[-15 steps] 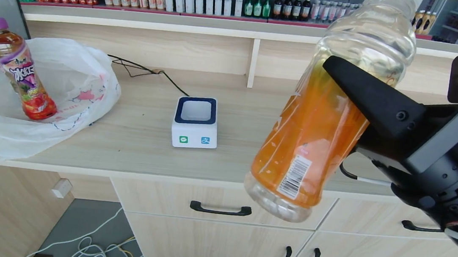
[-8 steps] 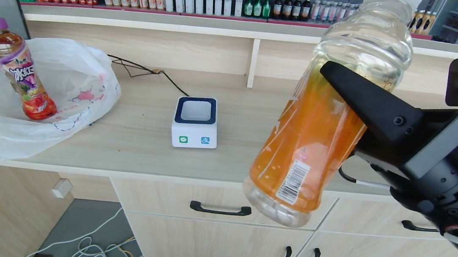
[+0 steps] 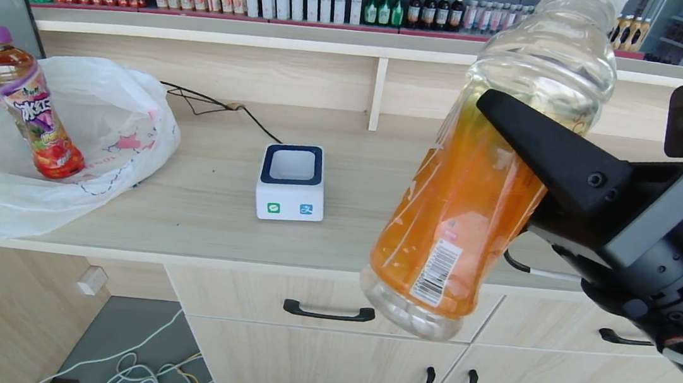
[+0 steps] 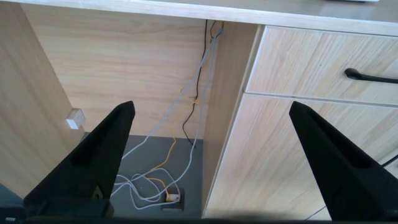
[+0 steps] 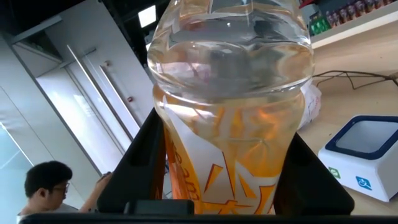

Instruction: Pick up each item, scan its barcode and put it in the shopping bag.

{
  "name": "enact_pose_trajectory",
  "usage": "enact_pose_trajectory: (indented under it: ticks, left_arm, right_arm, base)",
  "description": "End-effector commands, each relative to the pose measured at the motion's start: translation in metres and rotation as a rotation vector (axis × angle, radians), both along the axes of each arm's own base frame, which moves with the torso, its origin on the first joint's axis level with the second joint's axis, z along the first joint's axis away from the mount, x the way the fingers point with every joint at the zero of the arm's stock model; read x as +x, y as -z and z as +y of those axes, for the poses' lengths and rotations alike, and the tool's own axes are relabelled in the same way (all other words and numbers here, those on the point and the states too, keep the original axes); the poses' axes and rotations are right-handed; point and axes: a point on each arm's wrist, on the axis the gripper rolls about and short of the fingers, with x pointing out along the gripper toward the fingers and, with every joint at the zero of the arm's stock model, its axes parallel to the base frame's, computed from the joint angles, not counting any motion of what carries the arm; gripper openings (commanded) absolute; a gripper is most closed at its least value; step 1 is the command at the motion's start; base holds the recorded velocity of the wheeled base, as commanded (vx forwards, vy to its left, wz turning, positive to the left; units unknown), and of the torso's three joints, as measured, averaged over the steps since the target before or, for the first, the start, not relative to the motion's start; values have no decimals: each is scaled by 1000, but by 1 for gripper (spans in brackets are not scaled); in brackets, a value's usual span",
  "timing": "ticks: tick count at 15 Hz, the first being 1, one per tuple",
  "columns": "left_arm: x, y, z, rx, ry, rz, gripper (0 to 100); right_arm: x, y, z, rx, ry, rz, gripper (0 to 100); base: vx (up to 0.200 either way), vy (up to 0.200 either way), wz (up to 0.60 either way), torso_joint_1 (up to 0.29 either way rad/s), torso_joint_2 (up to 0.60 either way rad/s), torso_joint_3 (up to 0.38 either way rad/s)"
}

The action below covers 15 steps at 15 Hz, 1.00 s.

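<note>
My right gripper (image 3: 499, 138) is shut on a clear bottle of orange drink (image 3: 474, 193), held tilted in the air in front of the counter, base down toward me with its barcode (image 3: 432, 272) showing. In the right wrist view the orange drink bottle (image 5: 233, 118) sits between the two black fingers (image 5: 140, 165). The white and blue scanner (image 3: 291, 181) stands on the counter to the bottle's left. A white shopping bag (image 3: 54, 142) lies at the counter's left end with a purple-capped drink bottle (image 3: 27, 104) leaning in it. My left gripper (image 4: 211, 162) hangs open below the counter, facing the cabinet fronts.
A black cable (image 3: 217, 105) runs from the scanner along the counter (image 3: 199, 221) toward the back. A raised ledge (image 3: 331, 48) at the back carries a shelf of many bottles (image 3: 285, 0). Drawers with black handles (image 3: 329, 311) sit under the counter edge; loose cables (image 3: 132, 372) lie on the floor.
The orange drink bottle in my right gripper has shifted slightly left and down; its base sits a little lower. Nothing else has moved.
</note>
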Motion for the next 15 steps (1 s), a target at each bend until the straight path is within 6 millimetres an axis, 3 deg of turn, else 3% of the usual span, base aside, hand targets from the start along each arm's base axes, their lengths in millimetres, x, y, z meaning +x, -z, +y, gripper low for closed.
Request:
enact_pose_trajectory:
  ticks: [1, 7, 15]
  left_arm:
    - [0, 0, 0, -1, -1, 0, 100]
    - [0, 0, 0, -1, -1, 0, 100]
    - [0, 0, 0, -1, -1, 0, 100]
  right_arm:
    - [0, 0, 0, 0, -1, 0, 0]
    - [0, 2, 0, -12, 15, -16, 0]
    - [5, 18, -1, -192, 265, -279, 0]
  base:
    - [0, 0, 0, 0, 0, 0]
    - [0, 0, 0, 0, 0, 0]
    - [0, 0, 0, 0, 0, 0]
